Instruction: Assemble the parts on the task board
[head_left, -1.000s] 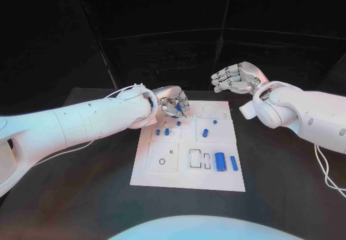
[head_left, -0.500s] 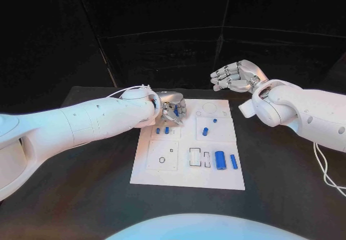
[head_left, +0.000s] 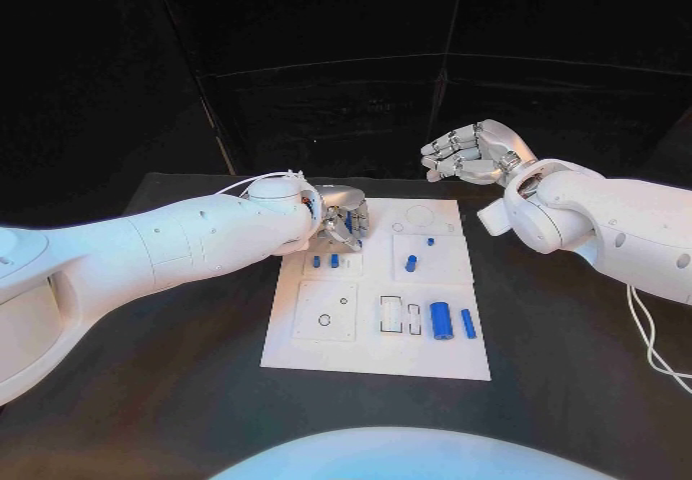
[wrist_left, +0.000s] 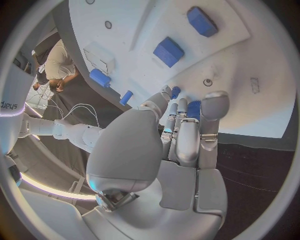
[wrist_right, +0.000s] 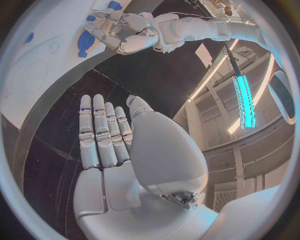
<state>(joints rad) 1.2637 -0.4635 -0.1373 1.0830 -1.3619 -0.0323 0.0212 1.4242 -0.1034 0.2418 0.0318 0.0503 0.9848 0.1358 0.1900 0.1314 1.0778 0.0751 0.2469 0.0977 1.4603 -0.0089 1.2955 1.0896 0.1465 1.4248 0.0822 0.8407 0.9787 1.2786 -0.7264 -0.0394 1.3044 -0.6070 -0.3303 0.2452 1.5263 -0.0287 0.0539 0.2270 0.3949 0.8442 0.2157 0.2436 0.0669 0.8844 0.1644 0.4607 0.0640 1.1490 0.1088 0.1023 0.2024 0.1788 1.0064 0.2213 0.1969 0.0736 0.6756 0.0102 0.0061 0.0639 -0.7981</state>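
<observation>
The left hand (head_left: 340, 217) hangs over the task board (head_left: 378, 345) at its 11 o'clock corner, fingers drawn together around a small blue part (wrist_left: 193, 109), apparently pinching it for seating in a hole there. The right hand (head_left: 469, 153) hovers off the board toward 1 o'clock, fingers loosely curled and holding nothing, likely parked clear. Other blue parts (head_left: 440, 322) lie mid-board.

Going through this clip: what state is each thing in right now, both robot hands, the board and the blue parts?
Left robot hand: fingers curled around a small blue part, over the board's far left corner.
Right robot hand: raised beyond the board, holding nothing.
Task board: flat on the table.
Large blue cylinder: lying on the board.
</observation>
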